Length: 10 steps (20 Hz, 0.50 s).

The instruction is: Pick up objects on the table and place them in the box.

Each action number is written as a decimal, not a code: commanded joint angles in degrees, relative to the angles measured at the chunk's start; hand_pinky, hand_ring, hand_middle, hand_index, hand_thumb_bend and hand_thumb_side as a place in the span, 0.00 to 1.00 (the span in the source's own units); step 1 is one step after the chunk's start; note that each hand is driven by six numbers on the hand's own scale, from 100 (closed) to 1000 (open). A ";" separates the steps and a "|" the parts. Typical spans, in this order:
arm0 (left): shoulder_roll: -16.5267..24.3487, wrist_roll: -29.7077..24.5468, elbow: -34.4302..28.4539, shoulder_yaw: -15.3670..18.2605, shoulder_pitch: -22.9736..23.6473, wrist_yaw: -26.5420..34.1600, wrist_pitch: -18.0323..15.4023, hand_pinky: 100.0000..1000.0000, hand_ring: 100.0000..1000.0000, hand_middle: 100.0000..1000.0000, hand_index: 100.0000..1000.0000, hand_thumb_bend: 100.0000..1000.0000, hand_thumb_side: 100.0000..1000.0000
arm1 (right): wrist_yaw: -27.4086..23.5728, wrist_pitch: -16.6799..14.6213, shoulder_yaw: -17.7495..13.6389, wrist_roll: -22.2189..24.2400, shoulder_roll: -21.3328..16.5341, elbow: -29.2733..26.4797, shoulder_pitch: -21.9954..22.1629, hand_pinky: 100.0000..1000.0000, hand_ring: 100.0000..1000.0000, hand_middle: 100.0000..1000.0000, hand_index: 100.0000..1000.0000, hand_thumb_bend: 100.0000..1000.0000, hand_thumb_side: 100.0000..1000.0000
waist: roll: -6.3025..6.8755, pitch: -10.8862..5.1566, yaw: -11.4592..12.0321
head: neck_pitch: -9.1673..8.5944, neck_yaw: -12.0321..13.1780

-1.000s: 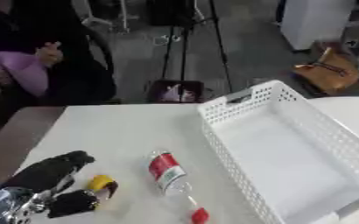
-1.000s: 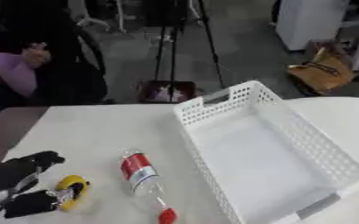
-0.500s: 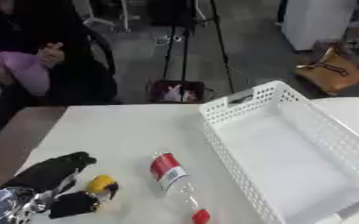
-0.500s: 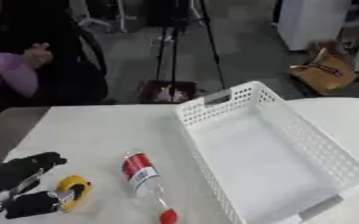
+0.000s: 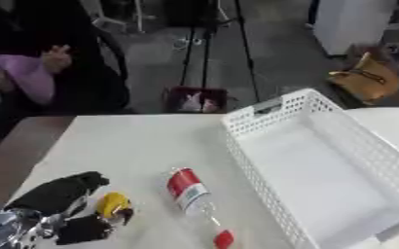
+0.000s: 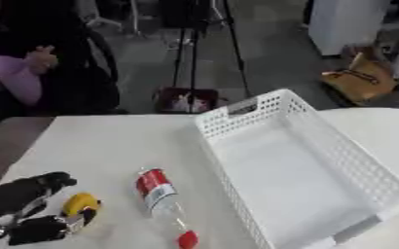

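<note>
A clear bottle [image 5: 192, 193] with a red label and a red cap [image 5: 223, 239] lies on its side on the white table, cap toward me. Left of it sits a small yellow object [image 5: 112, 204]. My left hand [image 5: 60, 196], black, rests at the lower left with its fingers open and nearly straight beside the yellow object, thumb [image 5: 85, 229] below it. A white perforated box [image 5: 275, 105] stands on the right with nothing inside. My right hand is not in view.
The table's left edge meets a brown surface [image 5: 15, 155]. Beyond the far edge are a seated person, a tripod [image 5: 205, 44], a dark red bag [image 5: 194, 99] and a tan handbag [image 5: 369, 80] on the floor.
The whole picture has shifted slightly, so the camera moved. My left hand and the yellow object stay in about the same place; the bottle and box have not moved.
</note>
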 commanded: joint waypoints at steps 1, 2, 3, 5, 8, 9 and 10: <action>1.09 -13.75 -0.65 1.31 -0.16 -1.14 12.43 0.96 1.00 0.99 1.00 0.38 1.00 | -0.36 -3.46 -0.17 -3.11 -0.84 -1.09 -0.13 0.62 0.42 0.57 0.63 0.00 0.51 | -0.14 -1.04 -0.10 | -0.31 0.16; 1.06 -14.07 -0.65 1.42 -0.13 -1.31 12.43 0.96 1.00 0.99 1.00 0.38 1.00 | -0.37 -3.46 -0.16 -3.11 -0.84 -1.09 -0.13 0.62 0.42 0.57 0.63 0.00 0.51 | -0.16 -1.03 -0.09 | -0.33 0.17; 1.00 -14.30 -0.65 1.58 -0.08 -1.50 12.43 0.96 1.00 0.99 1.00 0.36 1.00 | -0.37 -3.47 -0.17 -3.11 -0.83 -1.09 -0.11 0.62 0.42 0.57 0.63 0.00 0.52 | -0.18 -1.02 -0.09 | -0.40 0.21; 0.82 -14.50 -0.65 2.03 0.02 -1.95 12.43 0.96 1.00 0.99 1.00 0.35 1.00 | -0.37 -3.48 -0.21 -3.11 -0.77 -1.09 -0.07 0.62 0.42 0.57 0.63 0.00 0.52 | -0.22 -1.00 -0.10 | -0.51 0.27; 0.65 -14.48 -0.65 2.33 0.00 -2.41 12.43 0.96 1.00 0.99 1.00 0.34 1.00 | -0.37 -3.50 -0.23 -3.11 -0.72 -1.09 -0.03 0.62 0.42 0.57 0.63 0.00 0.52 | -0.25 -0.97 -0.11 | -0.60 0.27; 0.63 -14.53 -0.58 2.40 0.00 -2.56 12.43 0.96 1.00 0.99 1.00 0.33 1.00 | -0.38 -3.51 -0.23 -3.11 -0.71 -1.09 -0.04 0.62 0.42 0.57 0.63 0.00 0.52 | -0.26 -0.95 -0.11 | -0.67 0.32; 0.61 -14.67 -0.42 2.49 -0.01 -2.75 12.43 0.96 1.00 0.99 1.00 0.33 1.00 | -0.40 -3.51 -0.22 -3.11 -0.69 -1.09 -0.04 0.62 0.42 0.57 0.63 0.00 0.52 | -0.26 -0.93 -0.11 | -0.73 0.38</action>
